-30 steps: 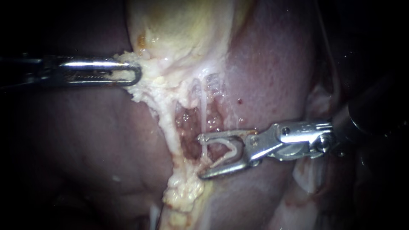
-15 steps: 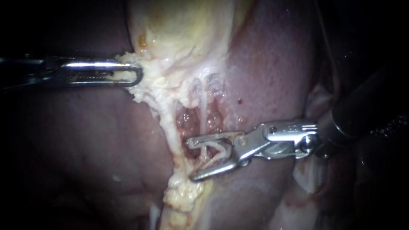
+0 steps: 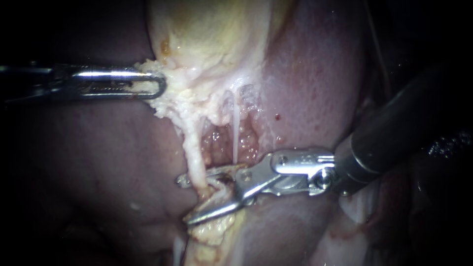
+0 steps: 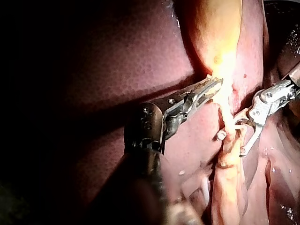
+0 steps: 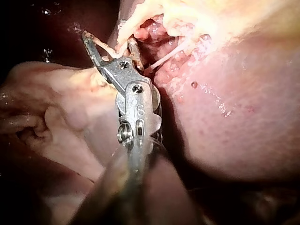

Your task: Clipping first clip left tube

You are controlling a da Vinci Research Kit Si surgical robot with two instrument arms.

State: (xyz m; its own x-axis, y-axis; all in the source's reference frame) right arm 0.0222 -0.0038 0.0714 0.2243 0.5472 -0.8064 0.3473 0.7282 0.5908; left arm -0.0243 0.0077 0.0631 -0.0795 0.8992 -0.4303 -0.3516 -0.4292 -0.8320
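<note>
The right instrument [image 3: 186, 201] has its jaws well apart, straddling the left tube [image 3: 193, 156]. This pale strand runs down between them, with one jaw on each side. A thinner tube [image 3: 235, 133] hangs just above the upper jaw, outside the gap. The left instrument [image 3: 156, 84] is clamped on the pale lower-left edge of the gallbladder [image 3: 212, 34].

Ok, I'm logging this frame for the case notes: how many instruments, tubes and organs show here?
Instruments: 2, the left instrument and the right instrument
Tubes: 2, the left tube and the right tube
Organs: 2, the liver and the gallbladder
Total: 6
</note>
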